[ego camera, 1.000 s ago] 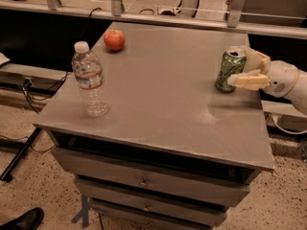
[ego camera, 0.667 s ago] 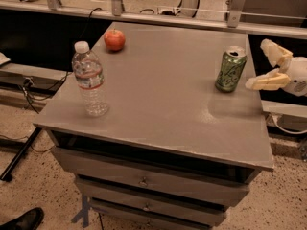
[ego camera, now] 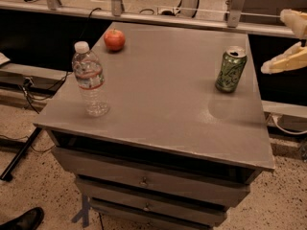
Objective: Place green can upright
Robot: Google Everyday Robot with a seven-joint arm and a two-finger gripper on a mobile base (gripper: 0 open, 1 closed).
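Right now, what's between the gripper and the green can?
Nothing. The camera view shows only a bare strip of table between the upright can and the gripper, which hangs beyond the table's edge, fingers open, apart from the can.

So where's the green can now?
In the camera view the green can stands upright by the right edge of the table, opposite the water bottle; the open gripper hangs beyond it.

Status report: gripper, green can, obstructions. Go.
Gripper open, off table's right edge, touching nothing. Green can upright on table, near right edge. Water bottle, apple far left, not in the way.
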